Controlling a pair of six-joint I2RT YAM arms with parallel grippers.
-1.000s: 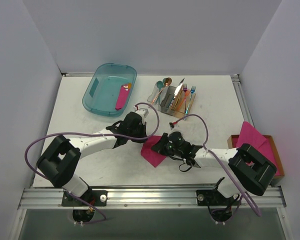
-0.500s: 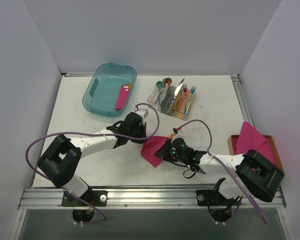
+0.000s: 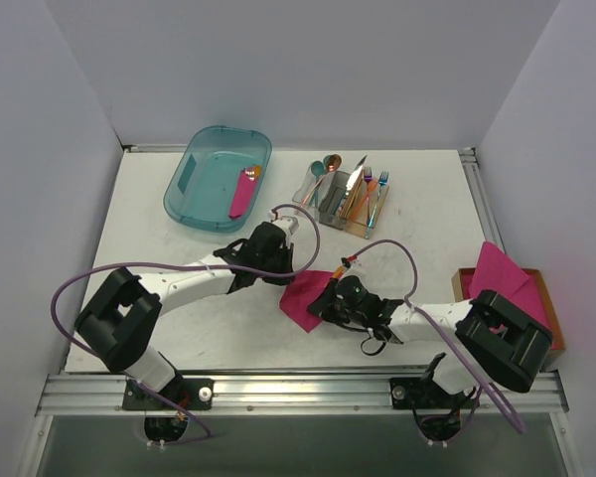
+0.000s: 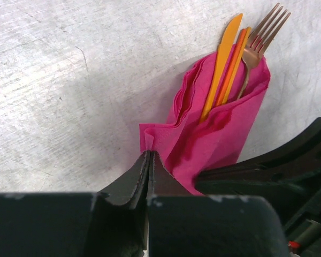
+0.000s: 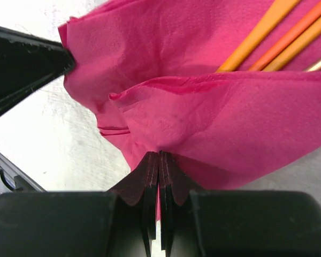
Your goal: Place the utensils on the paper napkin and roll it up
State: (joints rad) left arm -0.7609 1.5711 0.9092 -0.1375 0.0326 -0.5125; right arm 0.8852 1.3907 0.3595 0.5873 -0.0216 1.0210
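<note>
My left gripper [image 4: 148, 156] pinches a corner of the napkin [image 4: 214, 139]. My right gripper [image 5: 159, 158] clamps its fold, utensils [image 4: 227, 64] tucked inside.

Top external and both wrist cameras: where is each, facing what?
Top external: above, behind the bases, looking down on the table; both arms show.
Left wrist: looks past the shut left gripper at the paper napkin.
Right wrist: looks past the shut right gripper at napkin and utensils.
Shared: the pinched napkin.
</note>
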